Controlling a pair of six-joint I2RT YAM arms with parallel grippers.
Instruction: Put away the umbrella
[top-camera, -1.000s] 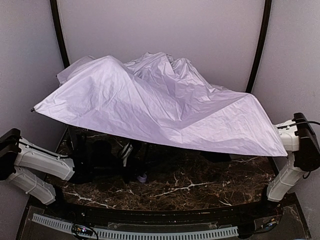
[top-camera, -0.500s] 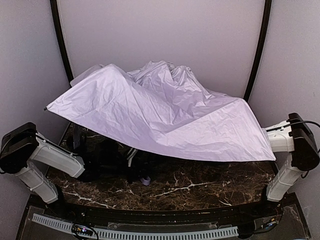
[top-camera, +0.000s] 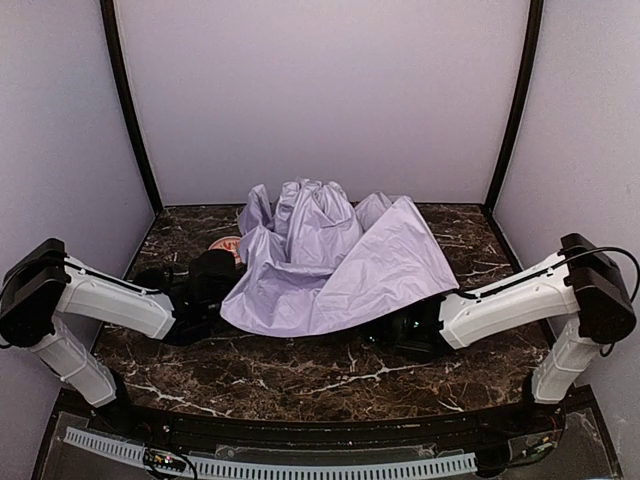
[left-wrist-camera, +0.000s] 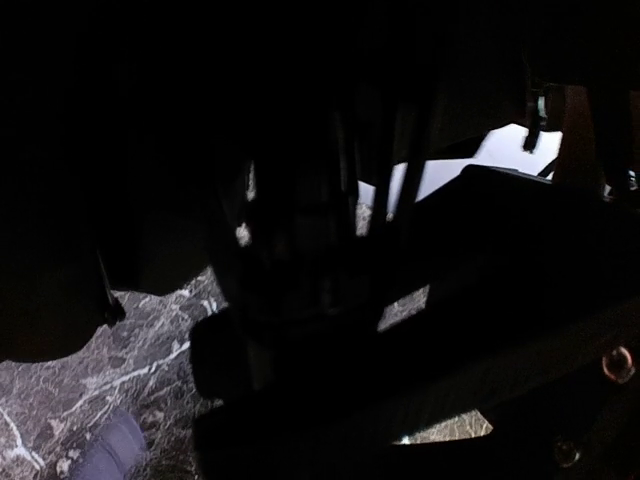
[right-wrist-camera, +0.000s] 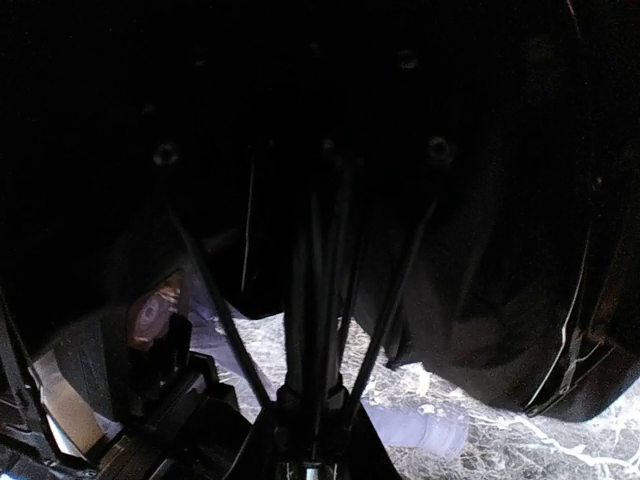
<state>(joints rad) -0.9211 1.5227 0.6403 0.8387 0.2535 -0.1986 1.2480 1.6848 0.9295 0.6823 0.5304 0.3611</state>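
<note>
1. The left gripper (top-camera: 207, 288) goes in under the 8 o'clock edge of the compact umbrella (top-camera: 330, 260), with its pale lavender-silver fabric and black underside. The jaws are nearly closed. The left wrist view is too dark to show whether anything is between them.
2. The right gripper (right-wrist-camera: 305, 455) enters at the canopy's 4 o'clock edge. Its jaws look drawn in narrowly on the thin black shaft (right-wrist-camera: 305, 330), which rises from between them with ribs fanning off either side. Judged from this, it is holding the frame steady along the shaft.
3. The umbrella is held up, slumped and half-folded, above the middle of the dark veined marble table (top-camera: 350, 375). Its folds are bunched toward 12 o'clock and a loose flap spreads toward 5 o'clock. Reaching in from opposite sides probably lets one arm brace while the other gathers.
4. The small lavender handle (right-wrist-camera: 415, 430) hangs above the marble at 4 o'clock of the shaft in the right wrist view.
5. Both sets of fingertips are covered by fabric from above. A small red-patterned bowl (top-camera: 228, 243) shows only as a sliver at the canopy's 10 o'clock edge. No strap can be made out.
</note>
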